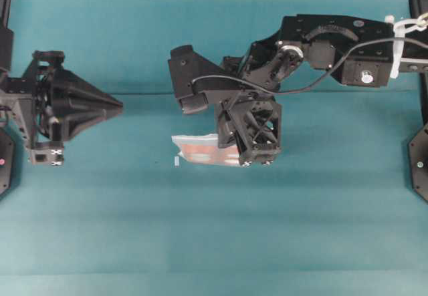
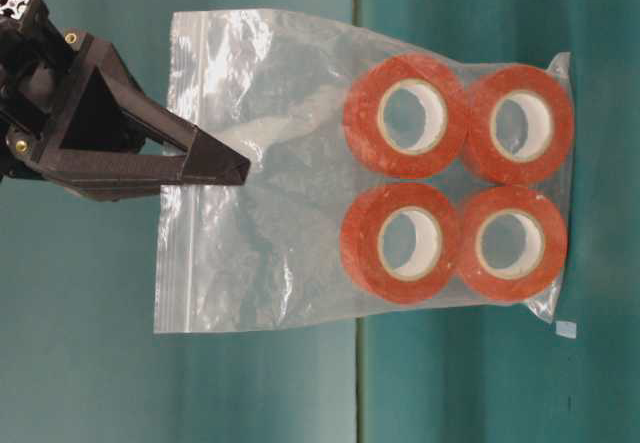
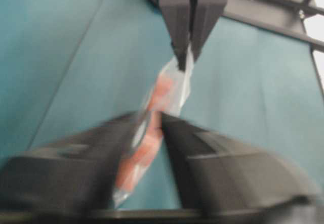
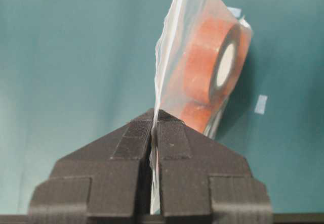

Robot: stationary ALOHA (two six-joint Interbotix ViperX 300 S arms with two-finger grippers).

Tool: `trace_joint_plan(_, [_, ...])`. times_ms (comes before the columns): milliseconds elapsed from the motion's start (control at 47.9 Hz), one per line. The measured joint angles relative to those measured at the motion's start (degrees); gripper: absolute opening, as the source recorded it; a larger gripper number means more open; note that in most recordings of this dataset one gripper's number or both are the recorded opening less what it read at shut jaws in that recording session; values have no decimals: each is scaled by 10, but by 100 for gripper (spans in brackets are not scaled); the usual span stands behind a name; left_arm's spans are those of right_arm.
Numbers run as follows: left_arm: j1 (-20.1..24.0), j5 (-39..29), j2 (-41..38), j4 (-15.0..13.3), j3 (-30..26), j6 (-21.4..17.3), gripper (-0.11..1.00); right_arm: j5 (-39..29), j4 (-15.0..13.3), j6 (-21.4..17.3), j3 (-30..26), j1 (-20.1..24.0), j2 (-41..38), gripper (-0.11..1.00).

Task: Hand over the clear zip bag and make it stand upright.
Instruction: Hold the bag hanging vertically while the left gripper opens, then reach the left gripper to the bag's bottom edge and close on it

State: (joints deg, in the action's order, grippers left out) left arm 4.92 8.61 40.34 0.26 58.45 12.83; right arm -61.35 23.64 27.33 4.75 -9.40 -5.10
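In the right wrist view, the right gripper (image 4: 153,128) was fully closed, its pads clamping the thin edge of the bag (image 4: 202,67), which extended away from the jaws edge-on with the rolls (image 4: 210,70) at the far end. In the left wrist view, the left gripper (image 3: 151,119) was heavily blurred; a narrow gap separated its fingers, nothing was held, and the bag appeared through that gap, farther off, pinched from above by the right gripper. Only the table-level view showed the flat face of the bag: four rolls in two pairs, the zip strip (image 2: 188,163) at the opposite end, and the right gripper biting the empty film just inside the strip. The overhead view showed the left gripper well apart from the bag, which lay mostly hidden under the right gripper near the middle of the table (image 1: 200,242). Whether the bag touched the table could not be determined.
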Motion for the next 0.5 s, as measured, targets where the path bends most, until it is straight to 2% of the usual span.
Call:
trace_joint_plan(104, [0,11,-18,1,7,-7,85,0,-1,0,-1,0,0,1])
trace_joint_plan(188, [-1,32,-41,2,18,-12,98,0,-1,1,0,0,1,1])
trace_joint_plan(501, [-40,100,-149,3,42,-34,96,4,-1,1,0,0,0,1])
